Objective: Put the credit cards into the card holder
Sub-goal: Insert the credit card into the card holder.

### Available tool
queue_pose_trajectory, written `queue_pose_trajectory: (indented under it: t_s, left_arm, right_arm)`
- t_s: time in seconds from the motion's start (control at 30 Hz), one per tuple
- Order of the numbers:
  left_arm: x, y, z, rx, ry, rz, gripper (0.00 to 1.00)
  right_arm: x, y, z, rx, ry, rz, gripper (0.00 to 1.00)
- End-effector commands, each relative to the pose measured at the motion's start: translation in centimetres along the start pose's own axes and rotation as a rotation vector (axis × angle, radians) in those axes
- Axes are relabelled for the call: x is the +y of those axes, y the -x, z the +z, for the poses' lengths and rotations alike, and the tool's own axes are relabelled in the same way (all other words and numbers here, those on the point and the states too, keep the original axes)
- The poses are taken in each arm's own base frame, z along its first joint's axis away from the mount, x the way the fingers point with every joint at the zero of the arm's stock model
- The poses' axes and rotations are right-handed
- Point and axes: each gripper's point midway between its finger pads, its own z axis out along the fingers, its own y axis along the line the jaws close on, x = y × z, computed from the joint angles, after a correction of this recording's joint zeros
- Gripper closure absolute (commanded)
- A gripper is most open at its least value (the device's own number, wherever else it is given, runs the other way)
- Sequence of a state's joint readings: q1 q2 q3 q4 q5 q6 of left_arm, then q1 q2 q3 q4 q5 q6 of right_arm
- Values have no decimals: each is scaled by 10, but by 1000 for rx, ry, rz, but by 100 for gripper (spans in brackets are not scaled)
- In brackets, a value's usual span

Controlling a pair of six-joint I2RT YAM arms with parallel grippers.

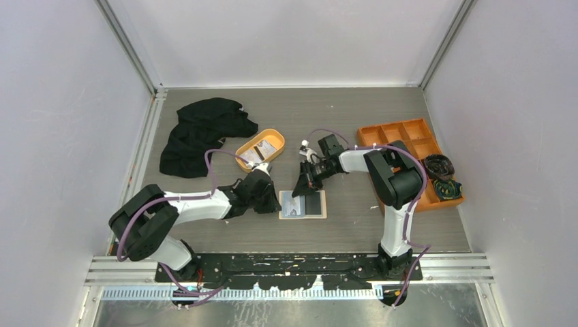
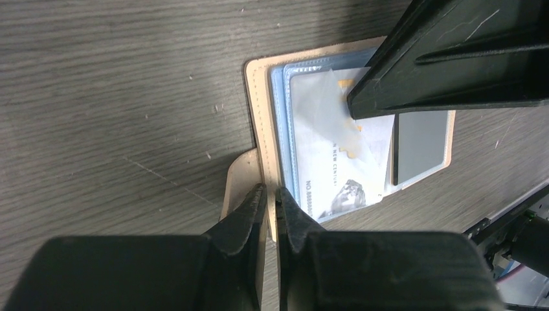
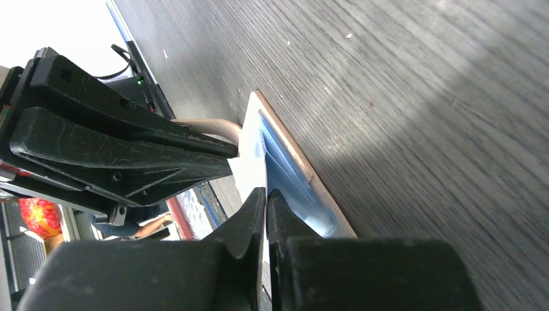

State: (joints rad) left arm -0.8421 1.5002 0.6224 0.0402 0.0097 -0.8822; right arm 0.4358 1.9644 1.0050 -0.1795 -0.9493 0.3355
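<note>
Pale walls are enclosing a dark wood-grain table [image 1: 354, 228], and the card holder [image 1: 303, 204] is lying open and flat near its middle, between the two arms, pale blue lining facing up. The left gripper [image 2: 270, 202] is reaching in from the left, and its fingers [image 2: 254, 214] are standing almost pressed together, pinching the beige outer edge of the card holder right where the snap tab [image 2: 234, 184] is sticking out over the wood. Just beyond those fingertips a whitish credit card [image 2: 336, 155] with dark print is lying against the blue pocket; how far in it is sitting cannot be told. The right gripper [image 3: 267, 197] is coming down from the far side, tilted steeply, with its tip touching the upper part of that credit card. In the right wrist view its two fingers are squeezed together on the thin white edge of the card, which is showing as a pale strip between them, while the holder's blue lining and beige rim are lying just to the right of the fingertips. More pale cards [image 1: 264, 151] are resting in an orange oval tray [image 1: 244, 148] just behind the left gripper. A black cloth [image 1: 201, 133] is lying crumpled at the far left, and an orange compartmented box [image 1: 399, 136] is sitting at the far right.
</note>
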Motion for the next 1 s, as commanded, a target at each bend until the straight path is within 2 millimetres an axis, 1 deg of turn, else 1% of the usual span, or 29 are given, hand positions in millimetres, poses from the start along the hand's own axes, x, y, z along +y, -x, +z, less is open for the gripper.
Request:
queue_pose_trajectory:
  t_s: [0.0,0.07,0.27,0.4,0.5,0.63,0.73,0.87,0.97]
  left_arm:
    - [-7,0,-11,0,-31,5,88]
    - [-8,1,-13,-3,-34,6,88]
    - [-13,6,-20,-21,-51,11,87]
    - [-19,11,-26,-41,-74,13,87]
    - [-18,11,-32,-37,-72,13,87]
    - [-25,15,-40,-59,-102,11,87]
    - [-29,19,-46,-75,-120,7,87]
    - [-28,21,-48,-87,-118,6,87]
    - [-29,21,-47,-86,-121,6,87]
  right_arm:
    - [-1,5,2,-4,-33,-63,90]
    - [2,6,-2,1,-44,-96,88]
    - [8,10,-14,6,-90,-177,74]
    - [12,7,-16,25,-114,-218,70]
    - [16,6,-16,42,-132,-256,67]
    - [20,1,-13,60,-139,-275,65]
    - [21,4,-16,60,-157,-290,64]
    - [24,6,-22,52,-195,-331,59]
    - [24,3,-23,71,-224,-364,57]
